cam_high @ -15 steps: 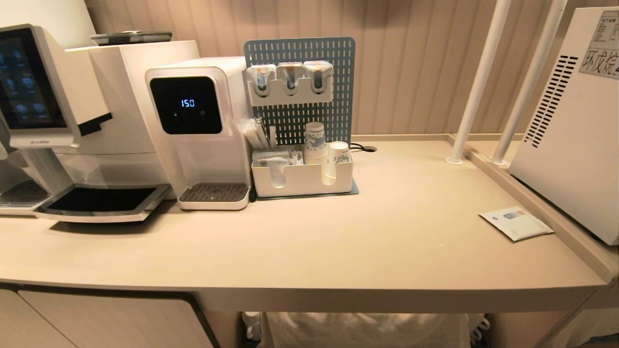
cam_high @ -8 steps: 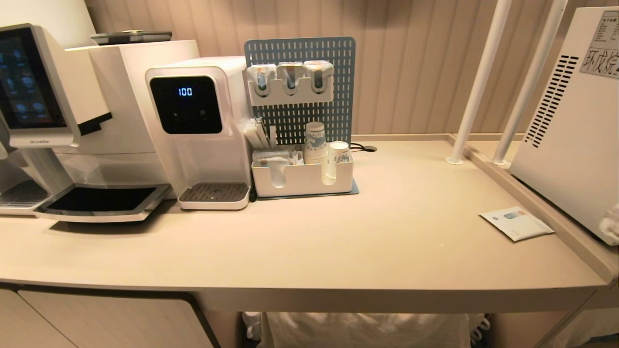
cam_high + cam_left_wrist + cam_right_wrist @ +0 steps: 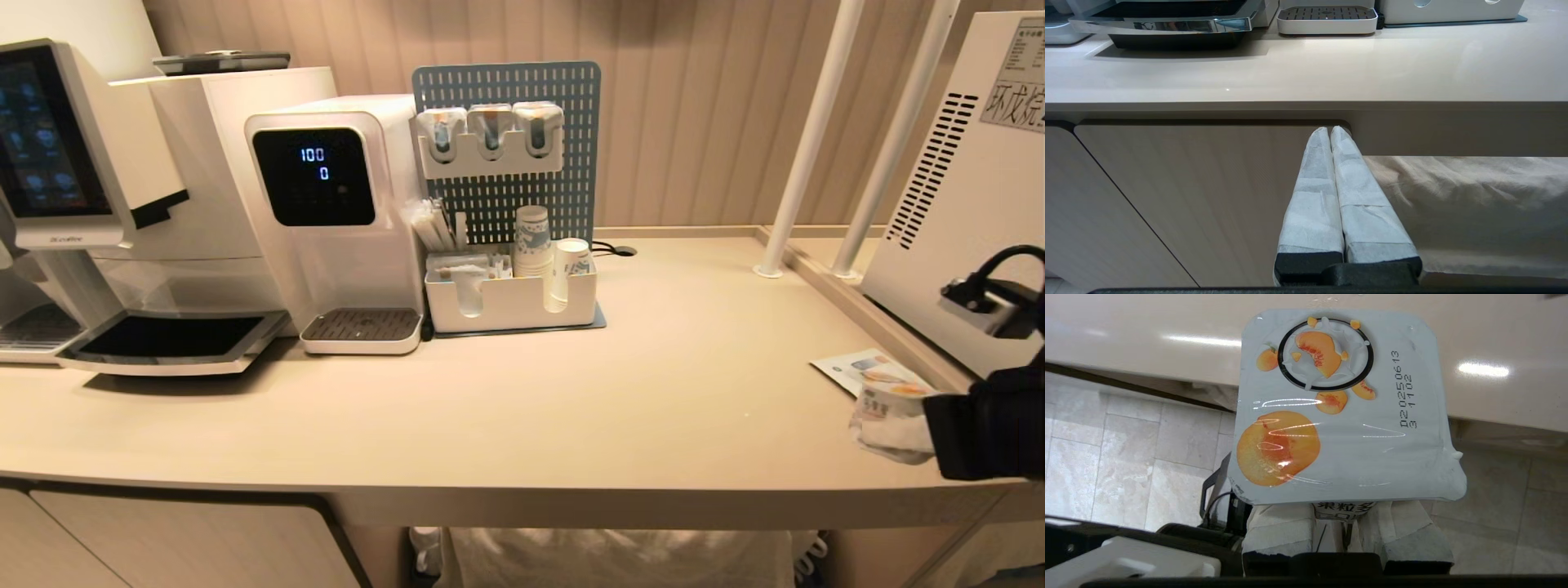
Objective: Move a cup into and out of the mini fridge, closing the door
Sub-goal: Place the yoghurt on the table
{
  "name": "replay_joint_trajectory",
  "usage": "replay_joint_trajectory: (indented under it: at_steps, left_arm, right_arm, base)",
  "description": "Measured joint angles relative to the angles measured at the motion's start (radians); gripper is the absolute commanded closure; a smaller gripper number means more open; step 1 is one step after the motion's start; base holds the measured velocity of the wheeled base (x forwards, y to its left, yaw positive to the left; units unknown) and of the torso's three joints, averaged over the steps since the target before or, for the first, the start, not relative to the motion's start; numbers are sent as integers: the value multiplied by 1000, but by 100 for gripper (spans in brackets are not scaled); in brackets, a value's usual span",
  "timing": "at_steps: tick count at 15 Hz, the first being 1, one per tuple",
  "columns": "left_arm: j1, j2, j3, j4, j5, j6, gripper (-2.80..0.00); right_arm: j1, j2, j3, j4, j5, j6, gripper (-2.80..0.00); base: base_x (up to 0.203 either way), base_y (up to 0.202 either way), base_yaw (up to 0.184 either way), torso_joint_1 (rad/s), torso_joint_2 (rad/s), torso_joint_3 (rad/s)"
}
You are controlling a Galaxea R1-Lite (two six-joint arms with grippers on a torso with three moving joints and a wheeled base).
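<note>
The right gripper (image 3: 886,420) pinches the cup (image 3: 887,399) over the beige counter's (image 3: 571,408) right edge; the left gripper (image 3: 1336,134), pressed together, hangs below it.

The cup's (image 3: 1345,412) wide lid hides its body and the right tool's (image 3: 1345,528) fingertips. The mini fridge (image 3: 963,204) is cut off by the head view's right edge, its door side out of sight.

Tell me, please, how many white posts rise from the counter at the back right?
2. Both white posts stand side by side at the counter's back right corner: one nearer the middle, the other beside it, next to the white vented appliance.
</note>
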Motion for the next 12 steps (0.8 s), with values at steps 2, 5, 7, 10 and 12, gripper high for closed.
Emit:
replay_joint_trajectory:
  at_steps: [2,5,7,10,12]
  left_arm:
    - [0,0,0,0,0,0,0]
    - [0,0,0,0,0,0,0]
    - [0,0,0,0,0,0,0]
    - [0,0,0,0,0,0,0]
    - [0,0,0,0,0,0,0]
  right_arm:
    - [-9,79,11,-106,-10,6,0]
    - [-17,181,40,-306,-7,14,0]
    - [-19,246,54,-430,-7,13,0]
    - [-19,332,84,-607,-12,18,0]
    - [-19,393,97,-738,-16,20,0]
  base:
    - [0,0,0,0,0,0]
    - [0,0,0,0,0,0]
    - [0,0,0,0,0,0]
    - [0,0,0,0,0,0]
    - [0,0,0,0,0,0]
